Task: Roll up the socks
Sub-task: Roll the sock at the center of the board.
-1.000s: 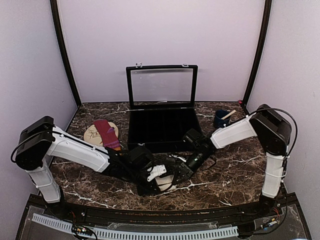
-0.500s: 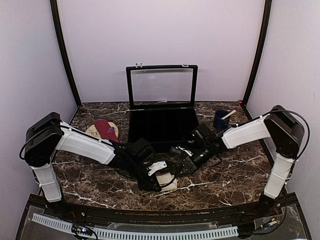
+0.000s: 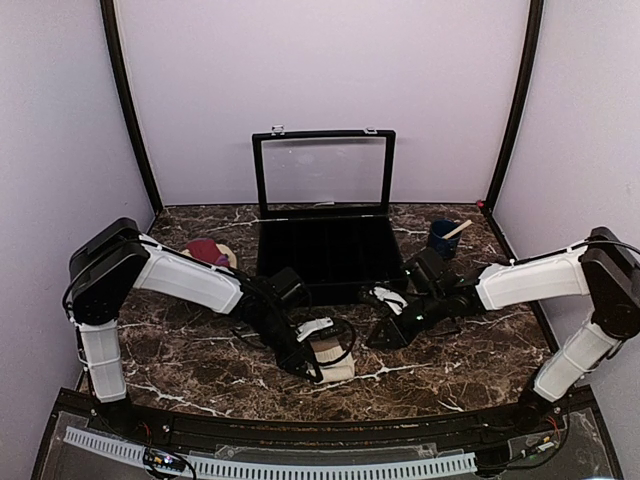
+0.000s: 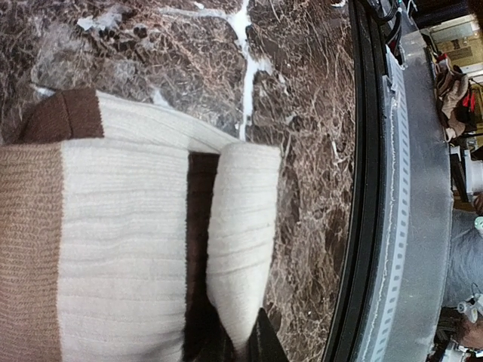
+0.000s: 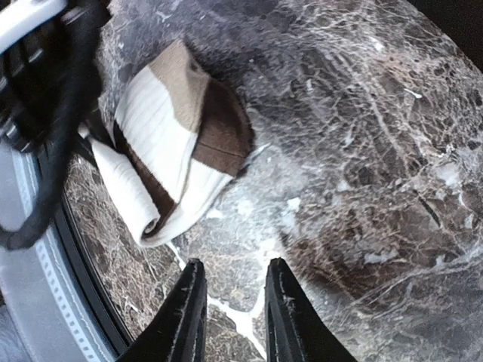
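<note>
The cream-beige sock (image 3: 330, 358) with brown patches lies partly rolled near the table's front edge. In the left wrist view (image 4: 128, 249) its rolled end (image 4: 241, 234) sits between my dark fingertips. My left gripper (image 3: 316, 368) (image 4: 238, 348) is shut on that rolled end. My right gripper (image 3: 380, 334) (image 5: 234, 302) is open and empty, just right of the sock (image 5: 177, 143) and apart from it. The maroon-purple sock (image 3: 203, 249) lies at the back left, partly hidden by my left arm.
A black compartment case (image 3: 325, 255) with its glass lid raised stands at the back centre. A dark blue cup (image 3: 443, 238) with a stick in it stands at the back right. A tan mat (image 3: 226, 256) lies under the maroon sock. The metal rail (image 4: 411, 188) runs along the front edge.
My right gripper has drawn back to the right, away from the cream sock, and now stands open. My left gripper has stayed in place with the sock's rolled end.
</note>
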Motion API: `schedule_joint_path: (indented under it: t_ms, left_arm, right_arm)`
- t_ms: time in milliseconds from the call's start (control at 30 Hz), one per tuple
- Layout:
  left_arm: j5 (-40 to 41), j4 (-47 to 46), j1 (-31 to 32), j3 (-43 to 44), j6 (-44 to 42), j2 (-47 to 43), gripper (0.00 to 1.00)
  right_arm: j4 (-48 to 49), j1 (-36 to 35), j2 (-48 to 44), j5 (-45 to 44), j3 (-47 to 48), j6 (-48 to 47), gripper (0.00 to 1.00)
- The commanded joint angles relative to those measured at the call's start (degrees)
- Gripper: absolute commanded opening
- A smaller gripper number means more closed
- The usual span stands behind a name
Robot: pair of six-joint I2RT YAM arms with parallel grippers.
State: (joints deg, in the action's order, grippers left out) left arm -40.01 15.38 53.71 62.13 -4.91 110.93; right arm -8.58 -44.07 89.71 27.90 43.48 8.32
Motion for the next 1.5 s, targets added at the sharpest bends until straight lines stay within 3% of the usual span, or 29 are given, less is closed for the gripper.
schedule_joint_path:
  t_ms: [0, 300, 700, 900, 1100, 1467]
  left_arm:
    - [-1.65, 9.27, -1.07, 0.21, -1.55, 3.49, 0.0]
    - [-5.14, 10.76, -2.38, 1.85, -2.16, 5.98, 0.0]
    - [-7.2, 11.08, -2.55, 2.29, -2.62, 7.93, 0.0]
    - [-7.57, 11.6, -2.56, 2.51, -3.02, 8.33, 0.0]
    - [-7.65, 12.08, -2.56, 2.73, -3.24, 8.37, 0.0]
    - [-8.32, 13.29, -2.56, 3.83, -4.12, 9.15, 0.0]
  right_arm:
    - [2.12, -4.28, -3.42, -9.01, -1.68, -3.79, 0.26]
    - [3.16, -13.81, -8.18, -21.07, -3.47, -9.41, 0.25]
    - [0.51, -23.28, -5.94, -25.37, -0.96, -14.72, 0.25]
    - [-1.39, -27.68, -2.28, -26.55, 2.06, -17.48, 0.33]
    - [-2.51, -29.16, 1.1, -27.69, 4.72, -20.47, 0.45]
    - [-2.11, -29.2, 6.78, -30.11, 7.22, -24.19, 0.45]
